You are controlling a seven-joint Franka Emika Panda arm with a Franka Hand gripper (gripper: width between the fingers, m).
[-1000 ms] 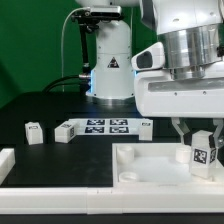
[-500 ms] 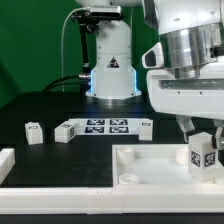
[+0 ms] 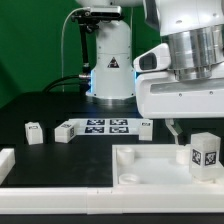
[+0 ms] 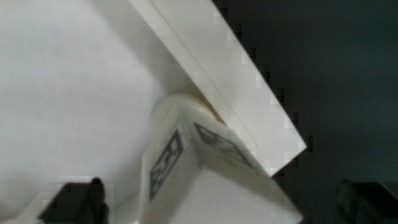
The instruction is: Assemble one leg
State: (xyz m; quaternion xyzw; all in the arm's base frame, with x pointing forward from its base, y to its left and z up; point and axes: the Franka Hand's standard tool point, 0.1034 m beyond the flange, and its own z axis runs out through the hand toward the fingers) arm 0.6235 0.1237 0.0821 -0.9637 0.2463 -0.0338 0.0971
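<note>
**Leg stands in tray, tool spread above it**

The leg (image 3: 206, 153) stands upright in the near tray (image 3: 140, 166), toward the exterior view's right, long axis vertical. Just above hangs the tool (image 3: 190, 131), fingers apart, seemingly clear of the leg's sides.

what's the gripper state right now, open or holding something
gripper: open, fingers spread wide apart, holding nothing; the leg stands free on the tray under it.

Matt white plastic leg (image 3: 204, 150), smooth white plastic tray (image 3: 148, 172), matt black table (image 3: 40, 105)
</note>
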